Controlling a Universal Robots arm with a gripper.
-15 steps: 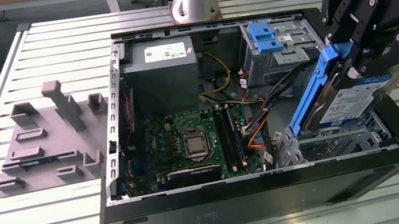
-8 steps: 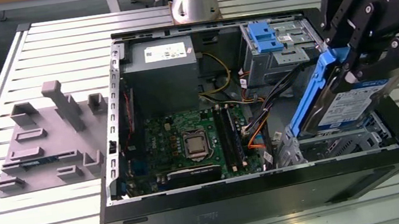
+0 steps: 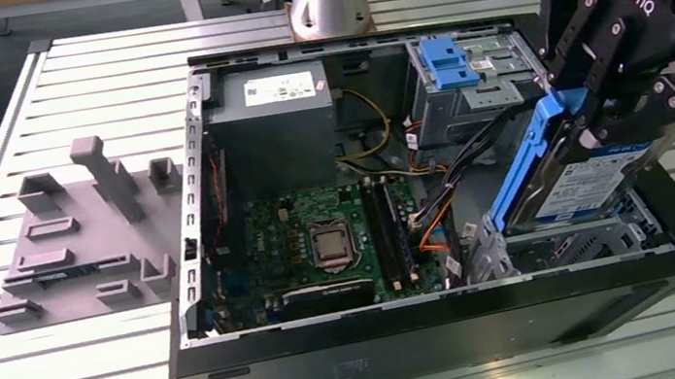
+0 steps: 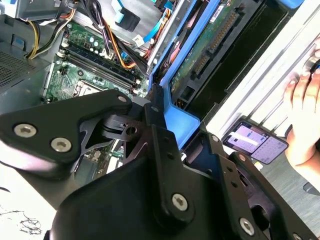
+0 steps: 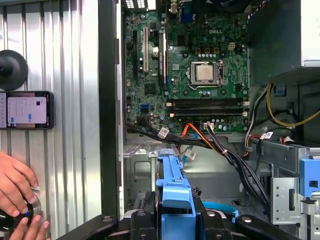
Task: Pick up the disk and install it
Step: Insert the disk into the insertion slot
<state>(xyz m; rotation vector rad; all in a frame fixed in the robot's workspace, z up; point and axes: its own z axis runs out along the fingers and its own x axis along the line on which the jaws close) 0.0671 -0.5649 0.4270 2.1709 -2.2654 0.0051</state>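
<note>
Blue-bracketed disk [image 3: 583, 185] sits clamped on edge in the closed claw [image 3: 602, 127], tilted, with its lower end at the drive cage [image 3: 579, 241] in the computer case [image 3: 461, 335] corner, at the exterior view's right. Install step in hand; seating calls for the bracket squared to the cage.

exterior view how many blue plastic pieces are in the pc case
2. One is the bracket framing the disk, held tilted by the gripper at the exterior view's right; the other is a latch piece atop the drive cage further back. More may be hidden behind the gripper.
</note>
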